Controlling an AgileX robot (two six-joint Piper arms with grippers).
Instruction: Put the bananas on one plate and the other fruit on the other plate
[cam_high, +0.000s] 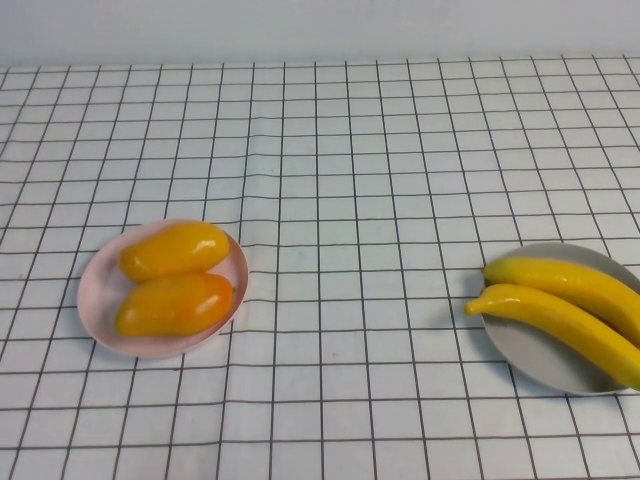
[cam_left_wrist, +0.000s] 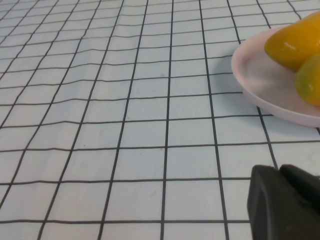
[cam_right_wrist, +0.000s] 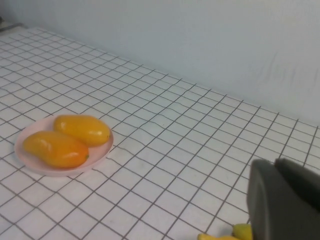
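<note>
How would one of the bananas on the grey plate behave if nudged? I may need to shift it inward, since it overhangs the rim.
The bananas look glossy and moulded, so probably stiff and slippery. Being long and curved, the front one would likely pivot rather than roll. Its tip overhangs the grey-blue plate, so it may slide off. Left gripper and right gripper are only partly in view, away from it.

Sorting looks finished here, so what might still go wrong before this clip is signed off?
1. The two bananas overhang the grey-blue plate at their tips; a knock might roll one onto the cloth.
2. The left end effector sits low beside the pink plate, so a careless retreat might clip the rim and shift the mangoes.
3. The right end effector hangs well above the banana tips, so only a low move may brush them.
</note>
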